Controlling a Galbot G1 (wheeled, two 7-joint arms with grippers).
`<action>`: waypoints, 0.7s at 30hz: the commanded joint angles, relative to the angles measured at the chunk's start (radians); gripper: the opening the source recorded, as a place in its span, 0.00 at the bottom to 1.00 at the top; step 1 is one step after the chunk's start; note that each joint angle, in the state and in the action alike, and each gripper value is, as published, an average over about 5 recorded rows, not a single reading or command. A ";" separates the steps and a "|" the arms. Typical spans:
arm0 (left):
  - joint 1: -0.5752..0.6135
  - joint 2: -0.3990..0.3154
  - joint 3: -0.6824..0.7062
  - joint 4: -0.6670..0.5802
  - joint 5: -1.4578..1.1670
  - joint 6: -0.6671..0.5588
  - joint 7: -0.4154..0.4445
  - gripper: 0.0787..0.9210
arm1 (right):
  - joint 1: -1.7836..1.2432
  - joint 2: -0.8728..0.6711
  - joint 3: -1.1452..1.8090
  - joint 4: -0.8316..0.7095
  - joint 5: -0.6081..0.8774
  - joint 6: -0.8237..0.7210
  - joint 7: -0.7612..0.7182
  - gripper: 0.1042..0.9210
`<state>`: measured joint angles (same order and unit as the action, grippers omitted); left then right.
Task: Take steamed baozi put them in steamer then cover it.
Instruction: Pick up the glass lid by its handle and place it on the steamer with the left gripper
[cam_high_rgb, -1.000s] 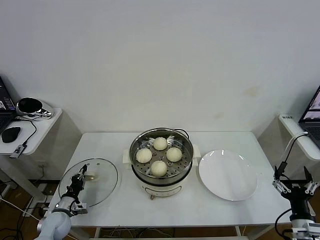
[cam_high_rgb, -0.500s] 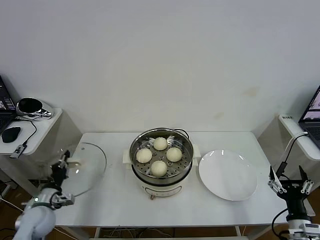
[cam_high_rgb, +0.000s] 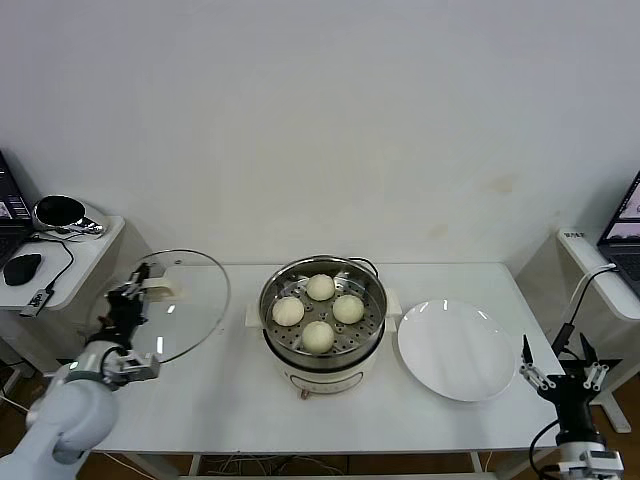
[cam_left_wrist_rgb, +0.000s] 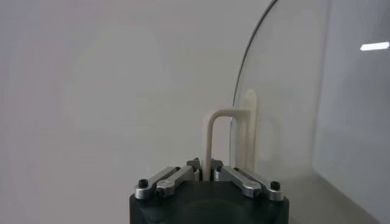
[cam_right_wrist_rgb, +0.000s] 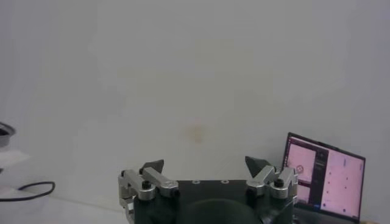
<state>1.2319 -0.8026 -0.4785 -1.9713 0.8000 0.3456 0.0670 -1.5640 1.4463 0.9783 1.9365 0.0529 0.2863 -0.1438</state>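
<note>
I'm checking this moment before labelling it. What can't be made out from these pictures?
- Left wrist view: the left gripper is shut on the cover by its handle; the picture's edge cuts off most of the glass.
- Head view: the steamer rim hides the tray's near part below the four steamed baozi.
- Right wrist view: the open right gripper faces the wall; most of the table and the plate lie outside it.

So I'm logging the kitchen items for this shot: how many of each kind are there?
Steamed baozi: 4, all in the steamer
Steamer: 1
Cover: 1, held up by the left gripper
White plate: 1
Total: 7
</note>
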 joint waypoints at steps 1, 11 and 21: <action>-0.360 -0.023 0.448 -0.049 -0.001 0.231 0.089 0.09 | 0.022 0.054 -0.022 -0.036 -0.111 0.006 0.033 0.88; -0.479 -0.224 0.596 0.010 0.240 0.316 0.218 0.09 | 0.044 0.084 -0.061 -0.055 -0.176 0.005 0.054 0.88; -0.486 -0.338 0.628 0.095 0.366 0.338 0.268 0.09 | 0.046 0.099 -0.068 -0.052 -0.197 0.005 0.057 0.88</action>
<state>0.8252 -1.0118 0.0421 -1.9333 1.0150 0.6262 0.2637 -1.5227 1.5311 0.9204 1.8902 -0.1057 0.2899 -0.0945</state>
